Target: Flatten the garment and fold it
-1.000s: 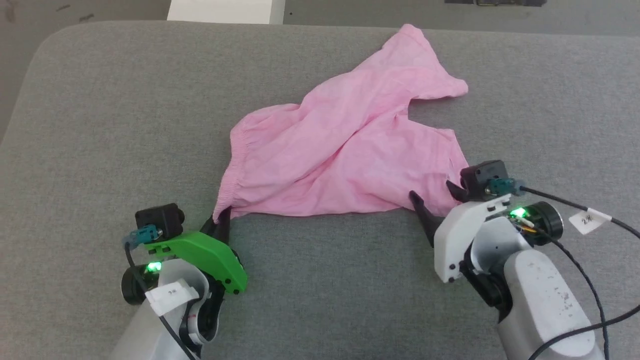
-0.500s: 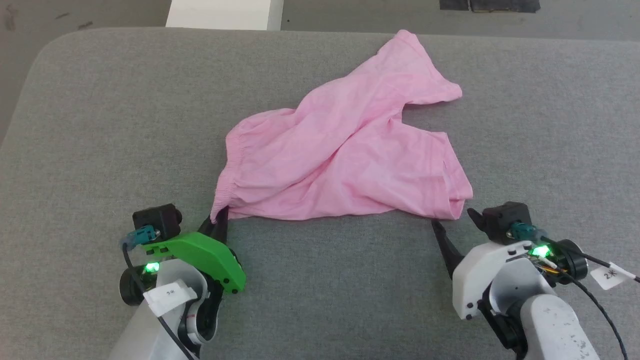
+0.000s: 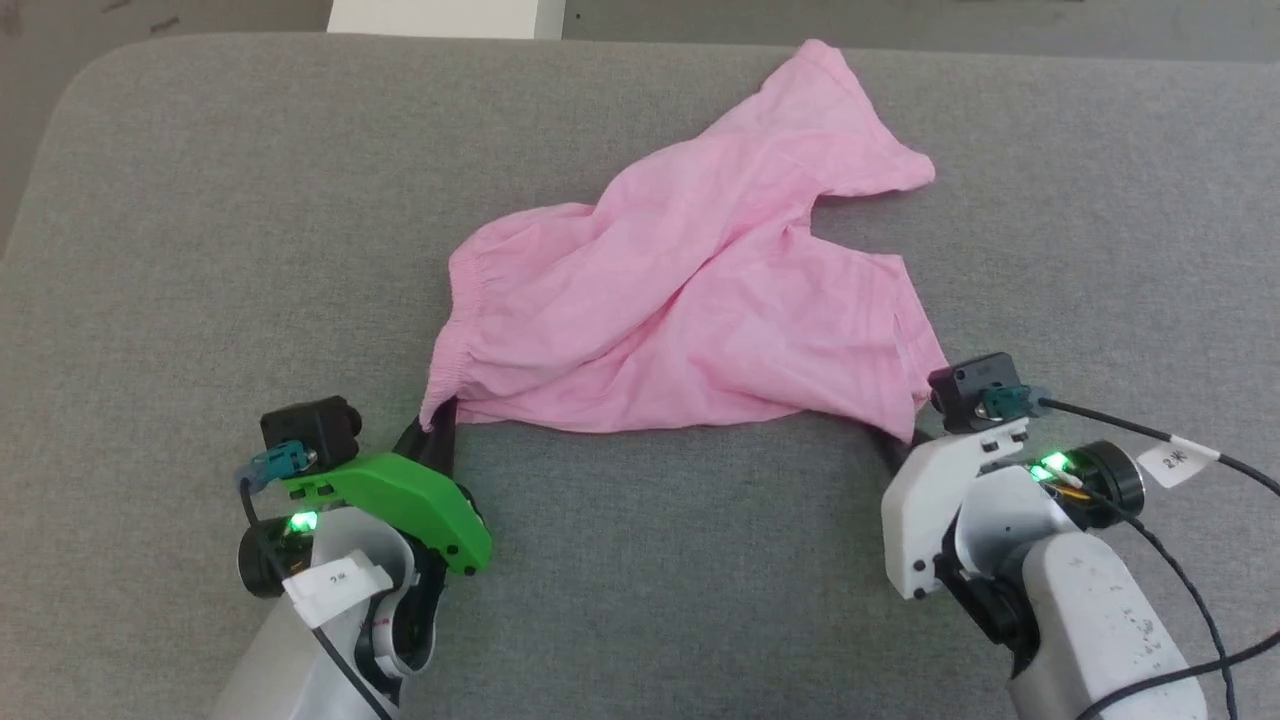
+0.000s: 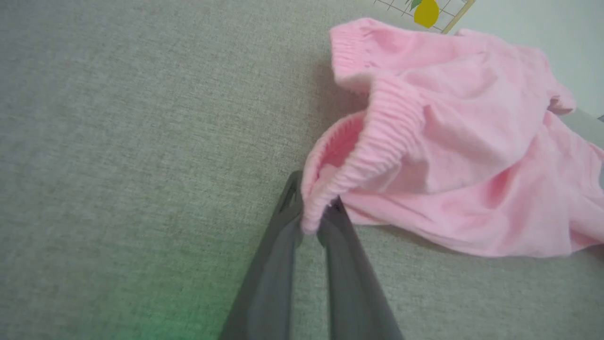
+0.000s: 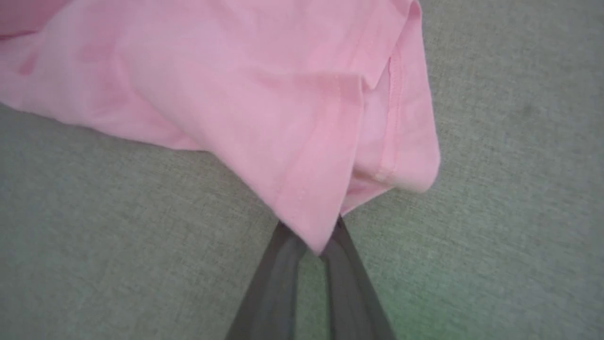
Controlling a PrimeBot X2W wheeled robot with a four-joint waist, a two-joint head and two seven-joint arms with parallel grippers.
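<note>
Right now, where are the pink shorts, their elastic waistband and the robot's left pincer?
pink shorts (image 3: 700, 320): head view, middle of the crumpled cloth.
elastic waistband (image 4: 380, 139): left wrist view, gathered ribbing.
left pincer (image 4: 315, 198): left wrist view, between fingertips clamping the waistband.

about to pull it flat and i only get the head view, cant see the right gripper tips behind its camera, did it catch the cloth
observer: yes, the right wrist view shows the right gripper shut on a hem corner of the garment.
operator: both layers?
observer: the front hem goes in; the back layer bulges beside it, cannot tell if it is caught.
operator: left grip deep enough?
observer: in the left wrist view the left gripper pinches just the edge of the waistband.
</note>
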